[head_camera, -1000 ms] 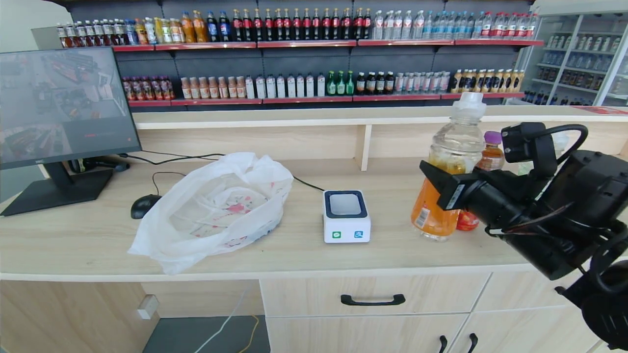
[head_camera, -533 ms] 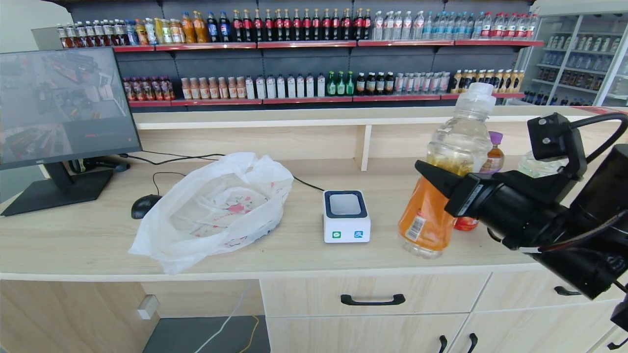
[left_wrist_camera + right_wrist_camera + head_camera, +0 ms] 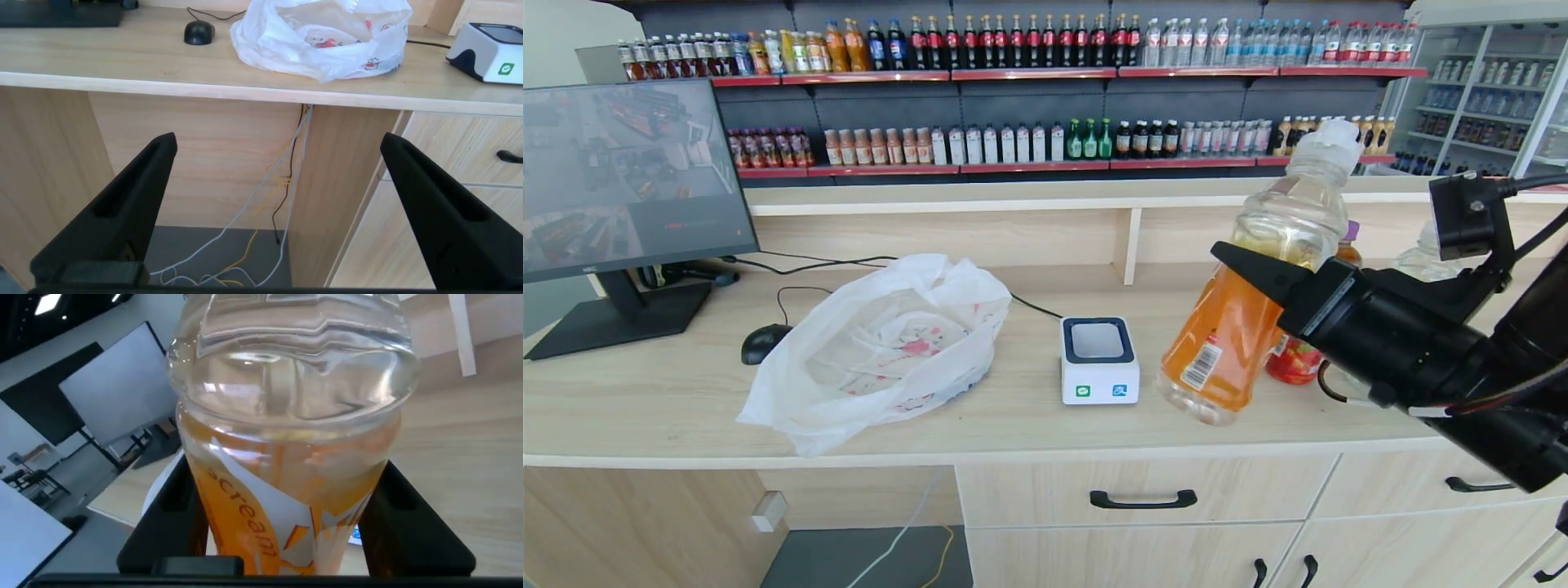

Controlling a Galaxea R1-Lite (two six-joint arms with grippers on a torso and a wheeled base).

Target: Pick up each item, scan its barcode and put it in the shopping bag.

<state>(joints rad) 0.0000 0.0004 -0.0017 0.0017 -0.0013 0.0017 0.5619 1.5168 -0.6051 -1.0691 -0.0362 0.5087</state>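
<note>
My right gripper (image 3: 1270,282) is shut on an orange juice bottle (image 3: 1241,302) with a white cap, held tilted above the counter just right of the white barcode scanner (image 3: 1098,359). Its barcode label faces my head camera. In the right wrist view the orange juice bottle (image 3: 290,441) sits between the black fingers (image 3: 176,506). The white plastic shopping bag (image 3: 882,347) lies open to the left of the scanner. My left gripper (image 3: 278,212) hangs open below the counter edge, in front of the cabinet, with nothing in it.
A red-labelled bottle (image 3: 1294,359) and a clear bottle (image 3: 1421,257) stand behind the held one. A monitor (image 3: 625,180) and a black mouse (image 3: 764,341) sit at the counter's left. Drawers with black handles (image 3: 1143,498) run below the counter edge.
My right gripper has lifted the orange juice bottle and carried it left toward the scanner, tilting its base leftward. The red-labelled bottle behind it is now more exposed.
</note>
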